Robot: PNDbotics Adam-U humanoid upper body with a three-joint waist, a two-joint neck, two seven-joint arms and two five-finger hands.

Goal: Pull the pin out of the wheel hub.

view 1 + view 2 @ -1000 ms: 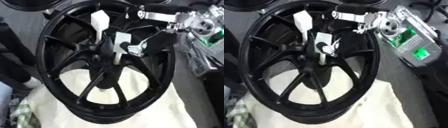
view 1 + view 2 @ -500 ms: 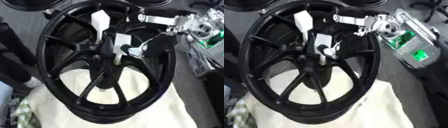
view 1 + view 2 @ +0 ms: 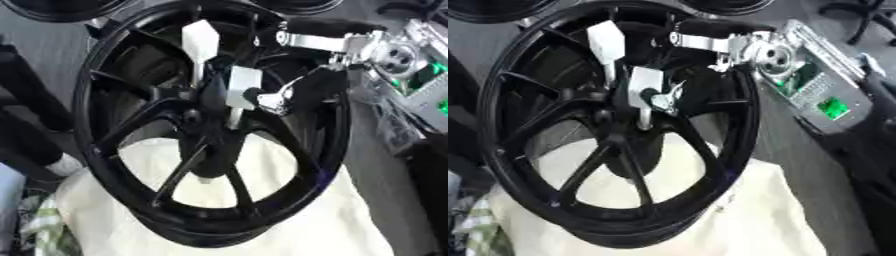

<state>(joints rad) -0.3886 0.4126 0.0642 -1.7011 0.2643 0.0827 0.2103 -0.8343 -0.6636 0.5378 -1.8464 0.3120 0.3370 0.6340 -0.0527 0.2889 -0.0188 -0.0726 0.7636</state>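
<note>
A black spoked wheel [image 3: 325, 150] lies tilted on a cream cloth [image 3: 341, 220]. At its hub [image 3: 206, 107] a pin stands up, with a white block [image 3: 242, 86] on a thin pale shaft. A second white piece [image 3: 199, 41] sticks up just behind it. My right hand [image 3: 278, 99] reaches in from the upper right, its silver-jointed arm [image 3: 325, 40] crossing over the rim. One fingertip is against the right side of the white block and the other finger stands well away. My left hand shows in neither view.
My right hand's grey body with a green circuit board [image 3: 820, 92] lies right of the wheel. A person's legs in black trousers stand to the left. More dark rims [image 3: 61, 7] sit along the far edge. A patterned cloth [image 3: 44, 235] pokes out at the lower left.
The white block touched by my right hand sits slightly lower and looks longer than a second ago. The hand has stayed on it, and the wheel has not moved.
</note>
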